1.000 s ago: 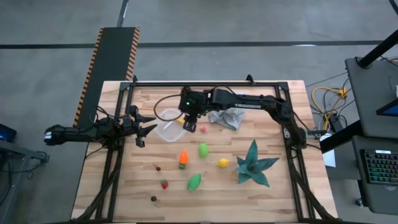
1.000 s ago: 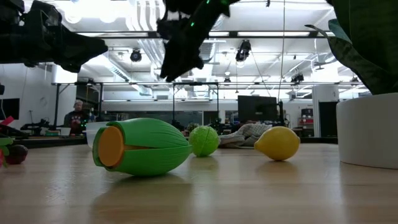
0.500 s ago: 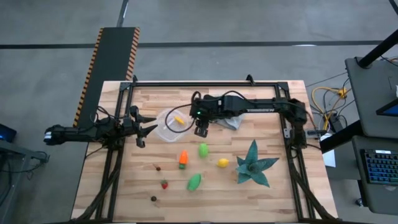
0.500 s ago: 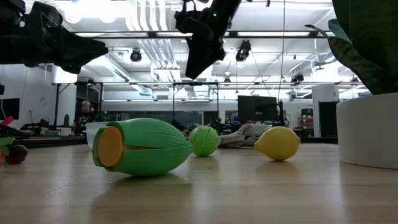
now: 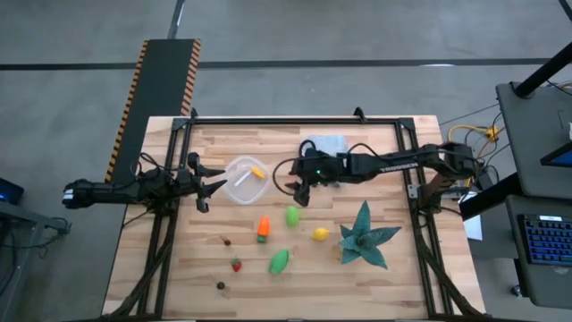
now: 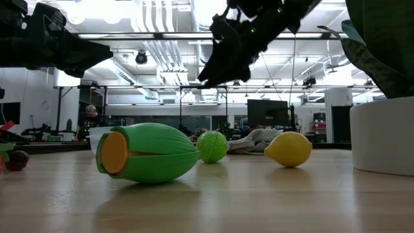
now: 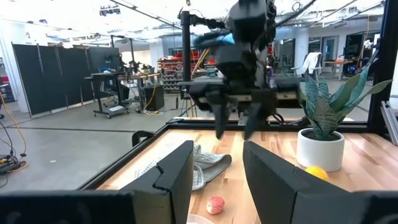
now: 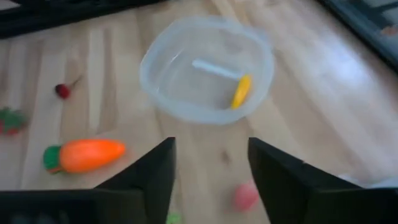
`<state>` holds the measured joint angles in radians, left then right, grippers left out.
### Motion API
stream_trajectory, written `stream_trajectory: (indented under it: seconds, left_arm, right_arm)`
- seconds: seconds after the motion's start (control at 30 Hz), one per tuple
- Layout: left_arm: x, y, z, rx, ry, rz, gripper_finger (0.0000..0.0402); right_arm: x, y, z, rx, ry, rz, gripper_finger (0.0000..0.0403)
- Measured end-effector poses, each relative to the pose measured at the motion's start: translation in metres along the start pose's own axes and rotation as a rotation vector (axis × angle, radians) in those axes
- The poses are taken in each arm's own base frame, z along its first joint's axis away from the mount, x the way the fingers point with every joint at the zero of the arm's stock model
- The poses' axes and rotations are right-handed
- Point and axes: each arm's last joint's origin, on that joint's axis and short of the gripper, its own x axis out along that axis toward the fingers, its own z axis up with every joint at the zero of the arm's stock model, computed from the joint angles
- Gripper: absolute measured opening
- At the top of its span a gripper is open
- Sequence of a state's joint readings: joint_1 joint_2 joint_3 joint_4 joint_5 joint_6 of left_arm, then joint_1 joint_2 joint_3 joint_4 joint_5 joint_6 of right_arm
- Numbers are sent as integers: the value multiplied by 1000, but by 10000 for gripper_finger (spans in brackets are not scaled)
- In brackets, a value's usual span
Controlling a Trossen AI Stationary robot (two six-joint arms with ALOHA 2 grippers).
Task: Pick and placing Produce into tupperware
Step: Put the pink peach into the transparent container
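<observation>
The clear tupperware [image 5: 244,180] [image 8: 163,68] stands on the table with a yellow piece [image 5: 257,172] [image 8: 241,91] lying in it. My right gripper [image 5: 299,190] [image 8: 211,177] [image 6: 215,70] hangs open above the table just right of the tupperware, over a small red piece [image 8: 244,196] [image 7: 215,204]. On the table nearer me lie an orange carrot [image 5: 263,228] [image 8: 84,155], a round green piece [image 5: 292,216] [image 6: 212,146], a lemon [image 5: 320,234] [image 6: 288,149], a green pod [image 5: 280,260] [image 6: 149,153], a strawberry [image 5: 236,265] and dark brown bits [image 5: 228,241]. My left gripper [image 5: 211,185] [image 7: 217,180] waits open, left of the tupperware.
The teal spiky plant [image 5: 365,237] stands in a white pot [image 6: 381,133] near the right edge. The grey cloth [image 5: 323,144] [image 7: 205,165] lies behind the right arm. A dark frame rims the table [image 5: 214,134]. Bare wood shows along the near edge.
My right gripper has moved from over the tupperware's right rim toward the table's right edge and slightly nearer, staying up off the table. The yellow piece that it partly covered now lies in plain view in the tupperware.
</observation>
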<state>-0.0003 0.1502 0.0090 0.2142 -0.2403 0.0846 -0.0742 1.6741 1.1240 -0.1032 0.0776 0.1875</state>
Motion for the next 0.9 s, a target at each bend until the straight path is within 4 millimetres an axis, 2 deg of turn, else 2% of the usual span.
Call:
stream_trajectory:
  seconds: [0.17, 0.33, 0.57, 0.9]
  left_arm:
    - [0, 0, 0, 0, -1, 0, 126]
    - [0, 0, 0, 0, -3, 1, 126]
    - [0, 0, 0, -1, -4, 1, 126]
    - [0, 0, 0, -1, -4, 1, 126]
  right_arm:
    - [7, -4, -18, 17, 45, -39, 262]
    - [19, -7, -30, 45, 70, -106, 293]
    - [55, -9, -51, 67, 147, -130, 296]
    - [88, -12, -69, 64, 220, -169, 286]
